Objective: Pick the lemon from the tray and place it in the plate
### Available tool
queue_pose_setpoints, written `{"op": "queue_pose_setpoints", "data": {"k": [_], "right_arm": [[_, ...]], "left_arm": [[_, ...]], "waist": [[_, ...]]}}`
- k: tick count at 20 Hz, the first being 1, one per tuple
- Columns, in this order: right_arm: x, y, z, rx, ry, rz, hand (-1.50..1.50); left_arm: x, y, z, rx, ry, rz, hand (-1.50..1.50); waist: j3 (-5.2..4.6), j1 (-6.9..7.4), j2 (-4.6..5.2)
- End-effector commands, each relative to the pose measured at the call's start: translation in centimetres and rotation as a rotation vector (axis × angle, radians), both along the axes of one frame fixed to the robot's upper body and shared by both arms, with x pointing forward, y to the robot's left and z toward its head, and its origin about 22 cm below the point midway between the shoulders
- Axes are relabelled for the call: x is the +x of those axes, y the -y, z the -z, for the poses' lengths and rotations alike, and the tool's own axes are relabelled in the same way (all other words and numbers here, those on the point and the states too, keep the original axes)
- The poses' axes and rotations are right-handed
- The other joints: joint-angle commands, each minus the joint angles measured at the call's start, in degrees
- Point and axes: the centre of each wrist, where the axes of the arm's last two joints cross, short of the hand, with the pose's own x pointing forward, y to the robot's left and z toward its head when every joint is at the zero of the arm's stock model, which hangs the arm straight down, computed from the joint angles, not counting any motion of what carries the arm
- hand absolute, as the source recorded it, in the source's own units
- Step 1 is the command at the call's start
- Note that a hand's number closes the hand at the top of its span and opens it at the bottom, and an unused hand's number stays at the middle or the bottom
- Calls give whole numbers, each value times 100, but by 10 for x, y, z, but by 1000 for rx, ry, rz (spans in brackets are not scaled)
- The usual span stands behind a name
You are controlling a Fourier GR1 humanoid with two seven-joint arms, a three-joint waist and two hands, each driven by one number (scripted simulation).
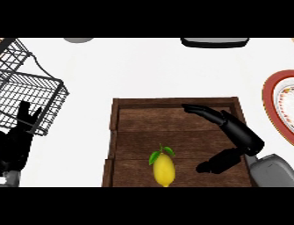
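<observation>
White counter (149, 70), tray (120, 132) cropped below, lemon (164, 170), plate (272, 94) cut off

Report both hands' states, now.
Left hand: open, resting beside the wire basket, holding nothing.
Right hand: open over the tray, holding nothing; lemon not grasped.

White counter (149, 70) carries wooden tray (175, 115), plate (270, 94), wire basket (19, 88).
</observation>
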Motion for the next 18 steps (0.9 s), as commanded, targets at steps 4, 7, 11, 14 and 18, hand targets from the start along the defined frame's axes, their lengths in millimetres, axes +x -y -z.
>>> {"op": "queue_pose_setpoints", "data": {"k": [4,7,11,14,18], "right_arm": [[-5,-5,-36,-186,38,-40,-150],[-13,-28,-42,-248,9,-52,-150],[-11,-39,-46,-388,-31,-82,-150],[-20,-44,-49,-469,-31,-110,-150],[-24,-66,-62,-583,23,-84,-150]], "left_arm": [[36,28,-26,-63,-3,124,0],[41,26,-25,-79,-7,124,0],[39,27,-19,-72,2,124,0],[42,25,-29,-71,12,127,0],[42,34,-27,-78,4,132,0]], "waist": [[19,-85,14],[17,-92,17],[17,-52,29],[20,-58,26],[19,-58,22]]}}
